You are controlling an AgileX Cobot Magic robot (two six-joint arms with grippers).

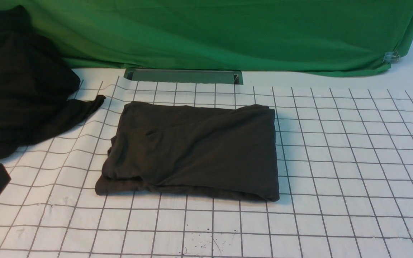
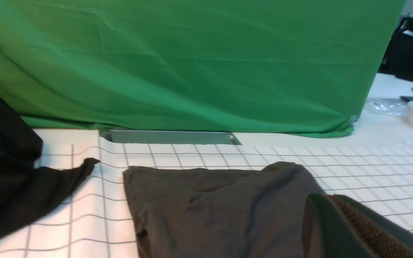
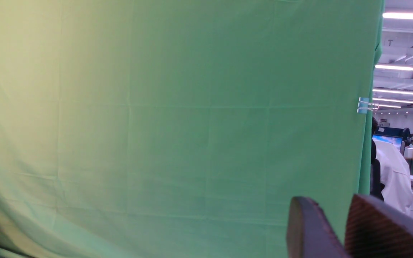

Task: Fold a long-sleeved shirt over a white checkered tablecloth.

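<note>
Long-sleeved shirt (image 1: 192, 150) folded into a rectangle on the white checkered tablecloth (image 1: 353, 150), beyond the left jaws (shut, empty); right jaws empty, slightly parted; stray nudge could undo the fold.

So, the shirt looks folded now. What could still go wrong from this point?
1. The long-sleeved shirt has a loose, uneven left edge with layers showing; it may spread open if nudged.
2. A sleeve of the black garment reaches toward the shirt, so the left gripper, if lowered there, might catch either cloth.
3. The white checkered tablecloth is rippled at the left and could drag.
</note>
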